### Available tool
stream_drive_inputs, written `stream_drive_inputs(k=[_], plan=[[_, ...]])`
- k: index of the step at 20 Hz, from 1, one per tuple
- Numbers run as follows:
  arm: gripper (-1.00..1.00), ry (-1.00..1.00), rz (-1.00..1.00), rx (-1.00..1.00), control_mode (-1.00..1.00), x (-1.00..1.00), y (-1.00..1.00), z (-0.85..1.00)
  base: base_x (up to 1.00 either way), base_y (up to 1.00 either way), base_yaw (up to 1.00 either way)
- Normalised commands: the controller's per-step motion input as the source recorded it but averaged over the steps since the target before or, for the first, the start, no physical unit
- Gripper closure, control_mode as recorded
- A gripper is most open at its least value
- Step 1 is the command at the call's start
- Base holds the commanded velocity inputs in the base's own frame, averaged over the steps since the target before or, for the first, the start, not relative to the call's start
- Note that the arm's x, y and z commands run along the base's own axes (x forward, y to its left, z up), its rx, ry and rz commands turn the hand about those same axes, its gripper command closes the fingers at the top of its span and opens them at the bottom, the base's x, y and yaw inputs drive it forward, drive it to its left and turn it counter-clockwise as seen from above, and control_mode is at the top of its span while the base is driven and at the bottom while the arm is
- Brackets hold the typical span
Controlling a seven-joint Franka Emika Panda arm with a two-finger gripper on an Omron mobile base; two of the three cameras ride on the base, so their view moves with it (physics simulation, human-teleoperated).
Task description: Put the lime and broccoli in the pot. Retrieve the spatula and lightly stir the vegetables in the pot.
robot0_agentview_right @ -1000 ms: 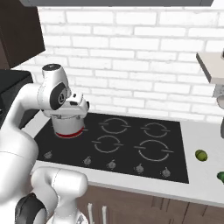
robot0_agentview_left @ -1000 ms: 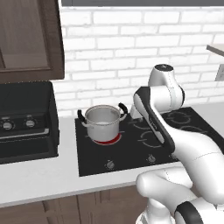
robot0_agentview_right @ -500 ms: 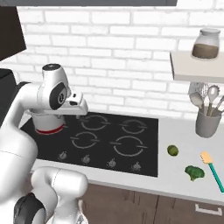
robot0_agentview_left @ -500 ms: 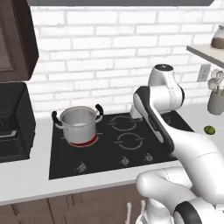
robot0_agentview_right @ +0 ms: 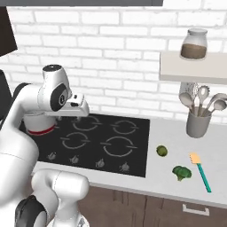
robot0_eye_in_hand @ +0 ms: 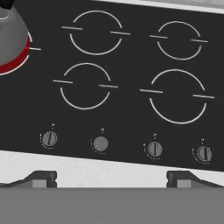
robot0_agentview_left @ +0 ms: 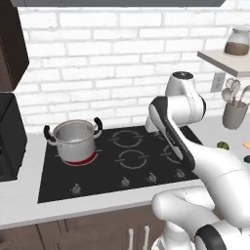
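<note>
A shiny steel pot [robot0_agentview_left: 74,138] with black loop handles sits on a glowing red ring of the black cooktop [robot0_agentview_right: 95,142], whose burners are drawn in thin white circles above grey knobs [robot0_eye_in_hand: 100,143]. On the pale speckled grey counter [robot0_agentview_right: 177,188] lie a yellow-green lime [robot0_agentview_right: 162,151], a dark green broccoli [robot0_agentview_right: 181,172] and a spatula [robot0_agentview_right: 200,172] with an orange blade and teal handle. White brick wall [robot0_agentview_left: 122,58]; grey utensil cup [robot0_agentview_right: 197,124]; dark brown cabinets [robot0_agentview_left: 10,46].

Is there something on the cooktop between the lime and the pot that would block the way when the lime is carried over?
Nothing visible does. The lime lies on the counter right of the cooktop, the pot stands on the far left burner, and the burners between them are bare. The open gripper hovers above the knobs.
</note>
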Motion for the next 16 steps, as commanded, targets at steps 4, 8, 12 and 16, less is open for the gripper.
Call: stream_drive_inputs(k=[4,8,12,16], plan=[[-1.0,0.0,0.0,0.0,1.0,0.0,0.0,0.0,0.14,-0.39,0.0],[-1.0,0.0,0.0,0.0,1.0,0.0,0.0,0.0,0.22,-0.22,0.0],[-1.0,0.0,0.0,0.0,1.0,0.0,0.0,0.0,0.04,-0.04,0.0],[-1.0,0.02,0.0,0.0,-1.0,0.0,-0.04,-0.06,0.0,-0.01,0.0]])
